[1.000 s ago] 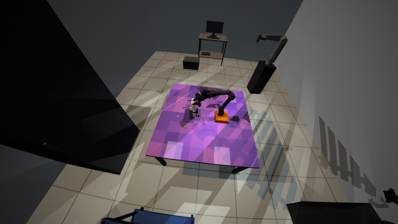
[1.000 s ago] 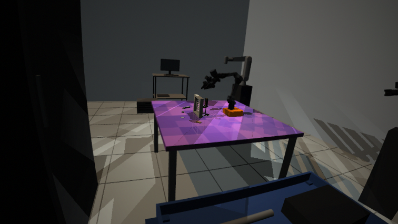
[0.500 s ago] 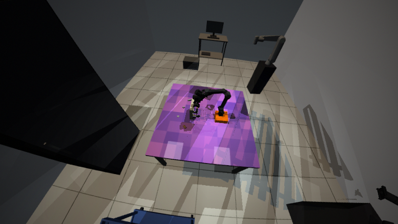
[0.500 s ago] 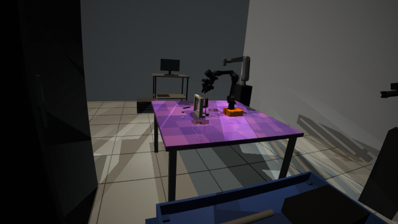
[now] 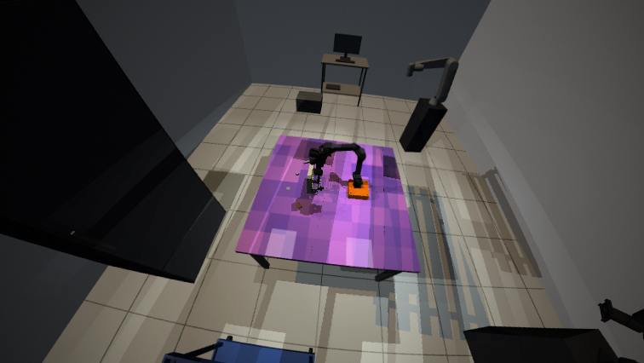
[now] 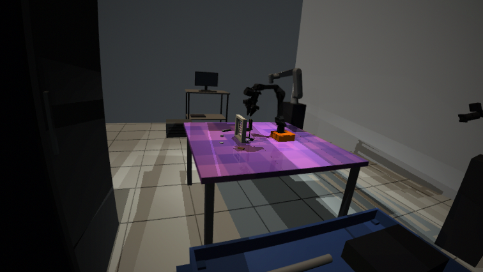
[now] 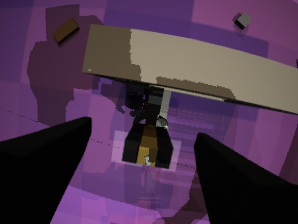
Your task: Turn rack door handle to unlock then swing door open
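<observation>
in the top view, the gripper is held over the table beside the pale frame; the handle cannot be made out surely.

in the exterior view, the fingers are pointed downward, above what is taken for the dark upright handle at the frame's near side.

in the wrist view, the fingers are spread about two-thirds, with nothing gripped; the handle is seen lower, between them. the approach is judged in hand: straddling, lowering and squeezing are needed before any turn.
</observation>
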You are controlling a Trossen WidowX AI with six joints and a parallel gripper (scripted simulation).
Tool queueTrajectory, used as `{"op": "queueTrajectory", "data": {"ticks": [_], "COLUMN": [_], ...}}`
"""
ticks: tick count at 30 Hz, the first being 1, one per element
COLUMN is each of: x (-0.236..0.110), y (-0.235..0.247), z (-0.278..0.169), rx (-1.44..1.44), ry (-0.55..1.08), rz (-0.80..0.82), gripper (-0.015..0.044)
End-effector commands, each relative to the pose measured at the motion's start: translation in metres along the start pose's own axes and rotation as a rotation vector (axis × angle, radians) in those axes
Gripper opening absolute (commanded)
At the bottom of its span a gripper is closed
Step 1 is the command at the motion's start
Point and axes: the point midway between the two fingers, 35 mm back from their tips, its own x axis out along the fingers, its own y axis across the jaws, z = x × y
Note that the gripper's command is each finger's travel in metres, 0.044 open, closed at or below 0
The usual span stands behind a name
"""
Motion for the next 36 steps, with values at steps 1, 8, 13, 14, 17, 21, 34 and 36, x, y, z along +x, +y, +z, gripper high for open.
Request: {"op": "queueTrajectory", "data": {"ticks": [1,8,13,14,17,21,34,36], "x": [0.003,0.003,0.003,0.003,0.007,0.013,0.034,0.037], "y": [-0.002,-0.003,-0.003,-0.003,-0.003,-0.003,-0.004,-0.004], "z": [-0.007,-0.018,-0.018,-0.018,-0.019,-0.02,-0.024,-0.025], "rx": [0.013,0.023,0.023,0.023,0.023,0.023,0.023,0.023], "ry": [0.112,0.26,0.263,0.263,0.263,0.263,0.263,0.263], "rz": [-0.026,-0.056,-0.057,-0.057,-0.057,-0.057,-0.057,-0.057], "gripper": [0.03,0.03,0.03,0.03,0.03,0.03,0.03,0.03]}}
